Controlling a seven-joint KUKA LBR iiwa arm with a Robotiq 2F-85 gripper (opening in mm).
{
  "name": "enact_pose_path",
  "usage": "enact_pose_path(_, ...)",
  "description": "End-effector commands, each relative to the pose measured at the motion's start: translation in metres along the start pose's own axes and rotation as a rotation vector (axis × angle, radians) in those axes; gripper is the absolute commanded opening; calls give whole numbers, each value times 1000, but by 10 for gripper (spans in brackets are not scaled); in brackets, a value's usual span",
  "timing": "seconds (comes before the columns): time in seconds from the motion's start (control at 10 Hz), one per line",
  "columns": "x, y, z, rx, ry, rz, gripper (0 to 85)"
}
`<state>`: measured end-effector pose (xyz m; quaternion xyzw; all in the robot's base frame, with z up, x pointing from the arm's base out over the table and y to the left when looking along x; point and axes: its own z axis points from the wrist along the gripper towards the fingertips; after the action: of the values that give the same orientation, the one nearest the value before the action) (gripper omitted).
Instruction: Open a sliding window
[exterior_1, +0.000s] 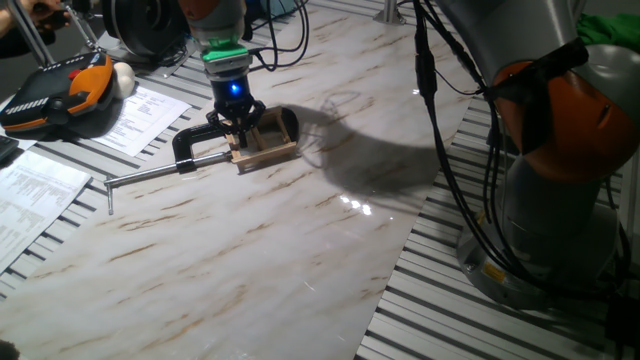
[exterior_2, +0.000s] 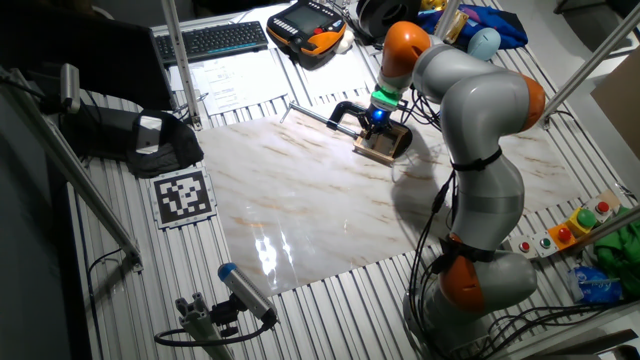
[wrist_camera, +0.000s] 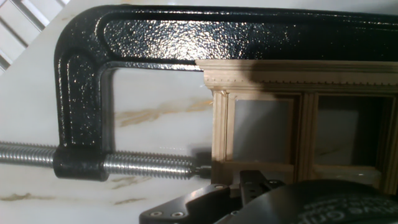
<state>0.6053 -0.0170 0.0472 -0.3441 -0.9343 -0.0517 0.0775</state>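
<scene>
The sliding window (exterior_1: 268, 143) is a small pale-wood frame lying on the marble tabletop, held in a black C-clamp (exterior_1: 192, 143). My gripper (exterior_1: 239, 128) is down at the window's left end, by the clamp jaw. Its fingers are shut. The other fixed view shows the same: gripper (exterior_2: 378, 124) over the window (exterior_2: 388, 146). In the hand view the window (wrist_camera: 292, 81) fills the right side with two panes side by side. The clamp (wrist_camera: 81, 87) arches over its top left corner.
The clamp's steel bar (exterior_1: 150, 175) sticks out to the left across the table. An orange teach pendant (exterior_1: 60, 90) and printed papers (exterior_1: 140, 118) lie at the far left. The arm's base (exterior_1: 560, 200) stands at the right. The clamp screw (wrist_camera: 149, 165) presses the window's left edge.
</scene>
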Motion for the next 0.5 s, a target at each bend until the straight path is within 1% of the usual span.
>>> enact_pose_path(0.0, 0, 0, 0, 0, 0, 0, 0)
enact_pose_path(0.4, 0, 0, -1, 7, -5, -5, 0)
